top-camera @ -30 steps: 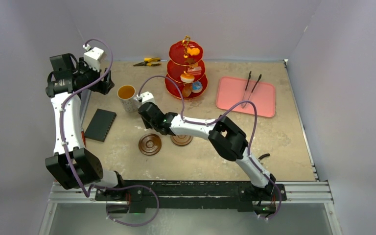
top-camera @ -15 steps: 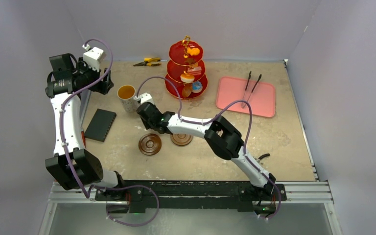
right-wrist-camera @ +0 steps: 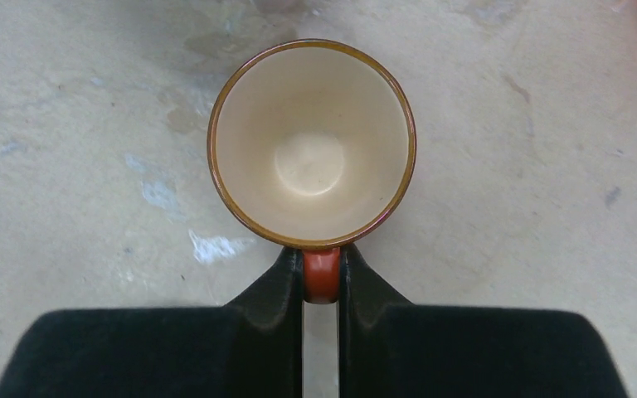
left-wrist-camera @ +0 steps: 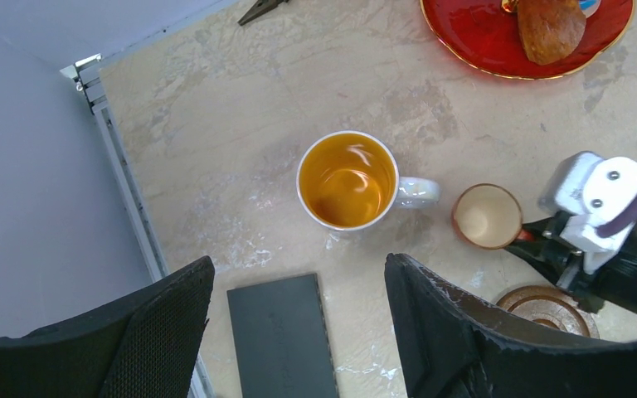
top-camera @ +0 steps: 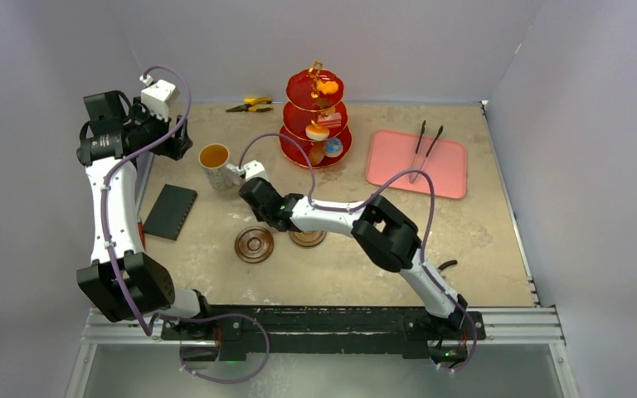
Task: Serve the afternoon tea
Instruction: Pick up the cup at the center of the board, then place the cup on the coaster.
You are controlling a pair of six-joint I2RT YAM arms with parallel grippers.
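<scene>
Pinching confirmed: right jaws (right-wrist-camera: 321, 267) are pressed onto the red-orange loop handle of the small brown glazed cup (right-wrist-camera: 311, 141), which has a round rim, a cream inside and nothing in it. Can't tell whether its base rests on the beige marbled tabletop (top-camera: 464, 240).

- In the left wrist view, the cup is at 4 o'clock of the white ceramic mug with an amber inside (left-wrist-camera: 347, 180), just beside the mug's handle and not touching it.
- Two round brown ridged saucers (top-camera: 254, 245) (top-camera: 308, 237) lie at 6 o'clock of the cup, apart from it.
- The red translucent three-tier stand with gold handle (top-camera: 299, 87) is at 12 o'clock on the tabletop, with small colourful pastries (top-camera: 328, 85) on its tiers.
- The pink rectangular tray (top-camera: 398, 157) is at 2 o'clock, with black tongs (top-camera: 425, 149) lying on it.
- A flat black rectangular slab (top-camera: 170, 211) is at 9 o'clock.

Right arm: stretched low toward 10 o'clock, elbow bent, wrist camera looking straight down.
Left arm: reared up at the 10 o'clock corner, left jaws (left-wrist-camera: 296, 274) spread wide, holding nothing, high over the mug and slab.

Versus half a second ago: right wrist and elbow have nudged slightly. Left arm, mug, saucers and stand haven't moved.
</scene>
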